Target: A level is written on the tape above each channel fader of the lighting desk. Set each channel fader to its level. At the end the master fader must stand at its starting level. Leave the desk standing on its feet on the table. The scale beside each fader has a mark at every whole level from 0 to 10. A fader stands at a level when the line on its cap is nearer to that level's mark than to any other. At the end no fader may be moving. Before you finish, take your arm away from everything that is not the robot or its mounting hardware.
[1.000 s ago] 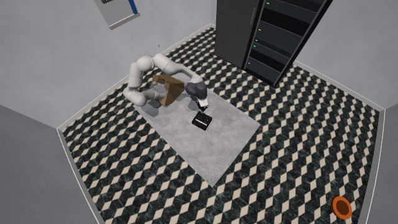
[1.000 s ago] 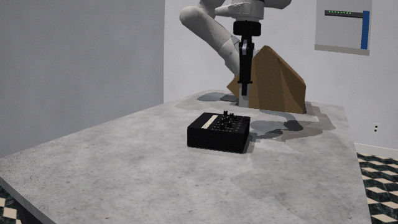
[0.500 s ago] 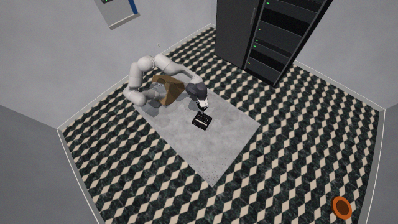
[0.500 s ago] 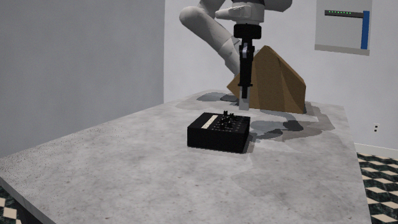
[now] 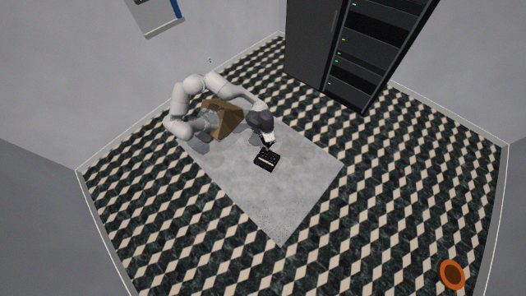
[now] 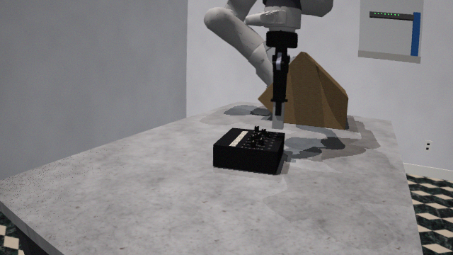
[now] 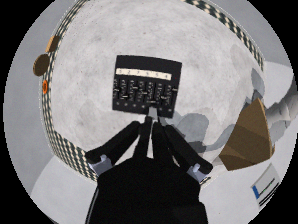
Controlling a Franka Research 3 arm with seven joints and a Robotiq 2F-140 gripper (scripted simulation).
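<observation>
The lighting desk point(image 5: 266, 159) point(image 6: 244, 158) point(image 7: 147, 64) sits flat on the grey table point(image 5: 246, 181) point(image 6: 159, 198) point(image 7: 100, 50), well in from the corners, nearer the long edge toward the server rack point(image 5: 308, 45) than the far short edge seems to be. The gripper point(image 5: 267, 146) point(image 6: 278, 120) point(image 7: 152, 113) points down at the side of the desk away from the tape point(image 6: 239, 138) point(image 7: 143, 74), its fingers closed together with nothing between them. Whether the tips touch a cap or hang just above is hard to tell.

The desk looks like a stiff, boxy unit, probably light enough to skid or tip if pushed hard. The fader caps are small stubs standing proud of the top; they likely slide along their slots with little force and could overshoot. A gentle nudge low on one cap, straight along its slot, seems better than lifting or squeezing the case, and the neighbouring caps leave scant room.

The numbers on the tape are too small to read surely, and the scale marks and cap lines blur. The fingertips cover part of the desk's near edge in the wrist view, and its feet cannot be seen.

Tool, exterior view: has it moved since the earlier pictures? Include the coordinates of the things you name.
Yes, downward: the tool point(image 5: 267, 148) point(image 6: 277, 124) point(image 7: 152, 113) is lower relative to the lighting desk point(image 5: 267, 160) point(image 6: 244, 158) point(image 7: 150, 63).
</observation>
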